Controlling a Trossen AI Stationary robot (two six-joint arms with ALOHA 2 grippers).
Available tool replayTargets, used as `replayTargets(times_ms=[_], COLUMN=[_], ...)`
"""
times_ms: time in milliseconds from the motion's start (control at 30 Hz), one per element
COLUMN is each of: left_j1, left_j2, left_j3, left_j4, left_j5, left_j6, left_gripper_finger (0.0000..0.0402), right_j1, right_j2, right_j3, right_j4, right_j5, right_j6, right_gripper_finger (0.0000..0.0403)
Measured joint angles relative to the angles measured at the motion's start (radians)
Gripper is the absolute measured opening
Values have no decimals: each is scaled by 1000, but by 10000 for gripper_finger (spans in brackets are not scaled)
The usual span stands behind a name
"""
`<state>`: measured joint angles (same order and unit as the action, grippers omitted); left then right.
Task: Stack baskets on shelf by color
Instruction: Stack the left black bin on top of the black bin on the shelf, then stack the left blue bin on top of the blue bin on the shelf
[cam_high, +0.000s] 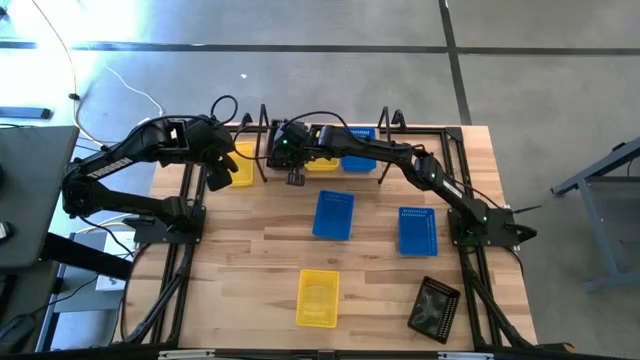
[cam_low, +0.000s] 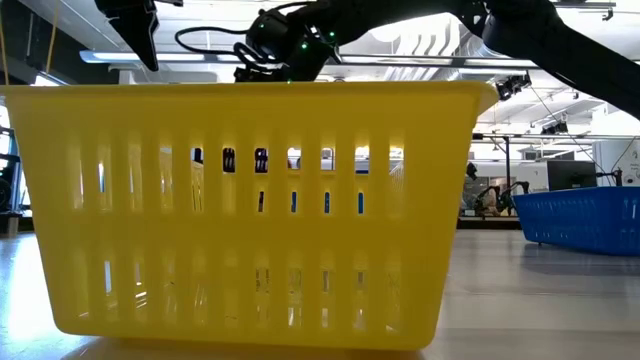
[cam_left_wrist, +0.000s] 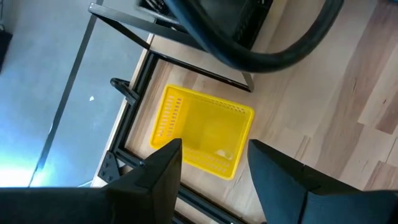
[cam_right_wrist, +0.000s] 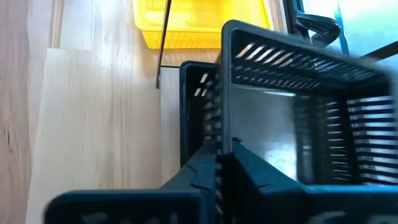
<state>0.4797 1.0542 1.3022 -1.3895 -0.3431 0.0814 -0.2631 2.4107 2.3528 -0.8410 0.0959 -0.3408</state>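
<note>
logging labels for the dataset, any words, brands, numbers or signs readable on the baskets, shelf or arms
None: no text can be read in any view.
The yellow basket filling the low view shows only plain slotted walls.
The black basket held by the right gripper bears no label.
The room behind in the low view has screens and fixtures too small and blurred to read.

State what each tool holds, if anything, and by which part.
Right tool: shut on a black basket, gripping its near wall at the rim. Left tool: open, empty above a yellow basket.
</note>
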Motion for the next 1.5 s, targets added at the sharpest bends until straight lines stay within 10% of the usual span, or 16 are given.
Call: replayTargets(times_ms=[333,1500], left_j1=[0,-3], left_j2=[0,-132], left_j3=[0,-213], left_j4=[0,52], left_j5=[-4,189], left_j6=[0,38], left_gripper_finger=[172,172], right_j1=[13,394], right_j2=[-3,-105], right_j3=[2,3], right_j4=[-2,-565], right_j5=[8,189], right_j6=[49,779], right_gripper_finger=[106,108])
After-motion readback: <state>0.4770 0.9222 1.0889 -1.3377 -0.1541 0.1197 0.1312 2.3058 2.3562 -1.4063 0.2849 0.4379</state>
